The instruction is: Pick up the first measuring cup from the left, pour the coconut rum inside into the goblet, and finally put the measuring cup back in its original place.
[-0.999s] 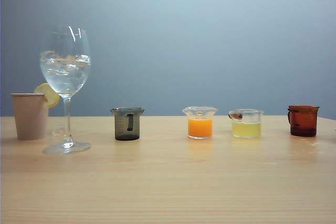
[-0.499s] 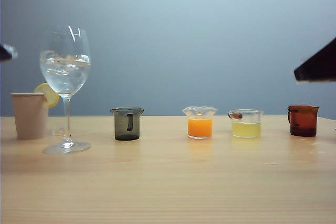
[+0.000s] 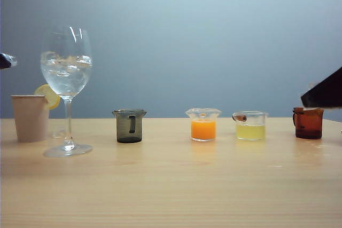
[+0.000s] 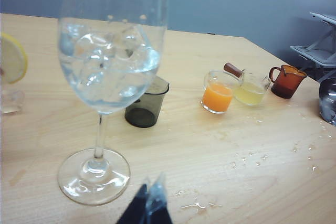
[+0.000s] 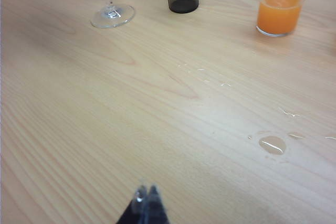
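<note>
Goblet (image 3: 66,86), iced and fragile, stands at far left beside a paper cup (image 3: 30,117), with the left gripper (image 4: 148,206) pinched shut and empty well above the table. Right of it sits the measuring cup (image 3: 129,126), 1 small smoky beaker, likely light, stiff and slick; its side handle (image 3: 132,124) looks the surest hold. Far right, the right gripper (image 5: 146,199) hovers closed, holding nothing.

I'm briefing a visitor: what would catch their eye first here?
The tall goblet with ice, standing at the table's left beside a beige paper cup. Then the row of small cups: smoky measuring cup, orange juice cup, pale yellow cup, amber cup. Both the left gripper and the right gripper hover shut.
</note>
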`<action>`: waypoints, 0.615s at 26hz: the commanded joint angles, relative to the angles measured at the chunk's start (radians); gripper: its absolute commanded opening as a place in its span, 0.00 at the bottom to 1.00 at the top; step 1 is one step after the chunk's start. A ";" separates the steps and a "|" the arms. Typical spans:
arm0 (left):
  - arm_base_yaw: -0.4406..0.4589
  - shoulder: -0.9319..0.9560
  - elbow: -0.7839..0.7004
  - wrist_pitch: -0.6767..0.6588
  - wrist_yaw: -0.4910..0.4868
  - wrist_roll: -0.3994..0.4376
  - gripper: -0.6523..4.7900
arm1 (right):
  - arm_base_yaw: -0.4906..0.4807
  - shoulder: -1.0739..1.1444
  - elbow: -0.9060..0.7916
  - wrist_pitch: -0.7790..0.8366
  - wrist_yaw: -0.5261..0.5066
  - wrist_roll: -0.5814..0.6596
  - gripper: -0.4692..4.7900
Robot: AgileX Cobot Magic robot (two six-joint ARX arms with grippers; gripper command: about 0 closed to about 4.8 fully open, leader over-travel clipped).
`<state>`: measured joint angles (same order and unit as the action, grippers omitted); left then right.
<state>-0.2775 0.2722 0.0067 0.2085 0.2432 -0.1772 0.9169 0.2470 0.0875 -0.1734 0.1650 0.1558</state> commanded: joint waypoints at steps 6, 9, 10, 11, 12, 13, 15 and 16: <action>0.002 -0.021 0.003 -0.007 0.005 -0.006 0.11 | 0.000 -0.001 0.003 0.011 0.016 -0.003 0.09; 0.005 -0.053 0.003 -0.013 0.005 -0.006 0.11 | -0.003 -0.023 0.002 0.000 0.016 -0.003 0.09; 0.010 -0.085 0.003 -0.014 0.007 -0.006 0.11 | -0.009 -0.064 -0.001 -0.016 0.016 -0.003 0.09; 0.030 -0.122 0.003 -0.017 0.008 -0.006 0.11 | -0.032 -0.113 -0.016 -0.008 0.012 -0.003 0.09; 0.046 -0.140 0.003 -0.018 0.008 -0.006 0.11 | -0.052 -0.141 -0.026 -0.006 0.014 -0.003 0.09; 0.063 -0.151 0.003 -0.016 0.009 -0.006 0.11 | -0.074 -0.161 -0.034 -0.009 0.013 -0.003 0.09; 0.106 -0.181 0.003 -0.021 0.006 -0.006 0.11 | -0.134 -0.193 -0.051 -0.008 0.013 -0.003 0.09; 0.127 -0.195 0.003 -0.022 0.004 -0.006 0.11 | -0.164 -0.206 -0.060 -0.009 0.014 -0.003 0.09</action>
<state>-0.1715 0.0921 0.0071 0.1825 0.2466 -0.1802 0.7933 0.0608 0.0360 -0.1944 0.1780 0.1558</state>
